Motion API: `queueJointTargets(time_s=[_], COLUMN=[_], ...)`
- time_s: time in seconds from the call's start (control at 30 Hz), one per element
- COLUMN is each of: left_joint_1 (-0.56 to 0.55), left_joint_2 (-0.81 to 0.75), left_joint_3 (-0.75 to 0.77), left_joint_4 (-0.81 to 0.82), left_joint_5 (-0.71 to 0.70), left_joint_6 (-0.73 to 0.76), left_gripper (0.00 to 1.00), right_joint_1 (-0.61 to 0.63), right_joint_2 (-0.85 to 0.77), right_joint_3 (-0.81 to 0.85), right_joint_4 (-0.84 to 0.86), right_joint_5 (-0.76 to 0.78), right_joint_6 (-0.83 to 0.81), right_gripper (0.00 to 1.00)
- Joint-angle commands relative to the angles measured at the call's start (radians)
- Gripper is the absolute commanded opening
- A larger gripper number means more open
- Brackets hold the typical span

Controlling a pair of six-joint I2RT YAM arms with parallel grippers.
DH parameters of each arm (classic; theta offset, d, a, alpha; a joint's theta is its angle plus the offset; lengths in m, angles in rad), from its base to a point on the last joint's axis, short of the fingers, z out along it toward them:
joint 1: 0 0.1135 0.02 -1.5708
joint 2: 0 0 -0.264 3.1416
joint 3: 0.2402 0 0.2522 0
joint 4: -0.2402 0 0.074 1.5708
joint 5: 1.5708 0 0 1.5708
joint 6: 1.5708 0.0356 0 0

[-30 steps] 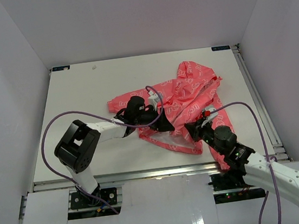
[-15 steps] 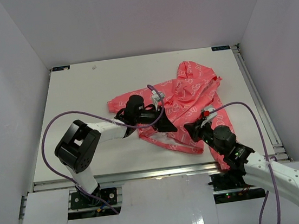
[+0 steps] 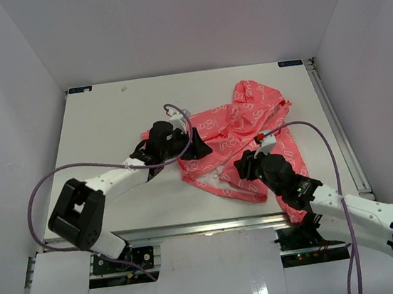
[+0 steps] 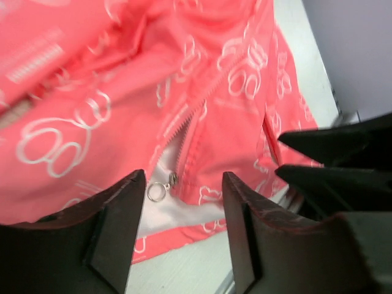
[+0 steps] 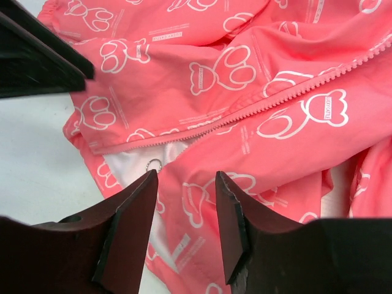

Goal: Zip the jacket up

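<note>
My left end effector (image 4: 184, 184): fingers spread, pinching nothing, raised well clear of the zipper pull ring (image 4: 156, 193) on the front of the jacket (image 4: 233, 79). My right end effector (image 5: 185, 177): also spread, empty, over pink fabric near the same ring, with white lining showing beside it. The jacket lies crumpled on the table (image 3: 106, 115), right of centre, with both arms reaching onto it.

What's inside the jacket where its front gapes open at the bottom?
White lining shows inside the jacket, next to the zipper's ring pull. The rest of the inside, and the table beneath it, are covered by pink fabric.
</note>
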Motion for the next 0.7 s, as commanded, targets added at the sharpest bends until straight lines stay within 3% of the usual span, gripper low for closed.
queueJointTargets(time_s=[0.0, 0.17, 0.37, 0.67], left_joint_1=[0.004, 0.004, 0.002, 0.002], left_joint_2=[-0.184, -0.31, -0.391, -0.411], left_joint_3=[-0.069, -0.179, -0.233, -0.25], left_joint_4=[-0.057, -0.001, 0.035, 0.042], left_joint_5=[-0.25, -0.289, -0.282, -0.252], left_joint_6=[0.002, -0.002, 0.005, 0.009], left_gripper=[0.66, 0.67, 0.68, 0.69], right_joint_1=[0.115, 0.154, 0.154, 0.152], right_joint_2=[0.07, 0.197, 0.382, 0.458], right_joint_3=[0.122, 0.184, 0.232, 0.202], right_joint_4=[-0.04, -0.034, -0.254, -0.29], right_joint_5=[0.145, 0.174, 0.274, 0.319], right_joint_6=[0.056, 0.104, 0.257, 0.338], right_gripper=[0.49, 0.51, 0.54, 0.59])
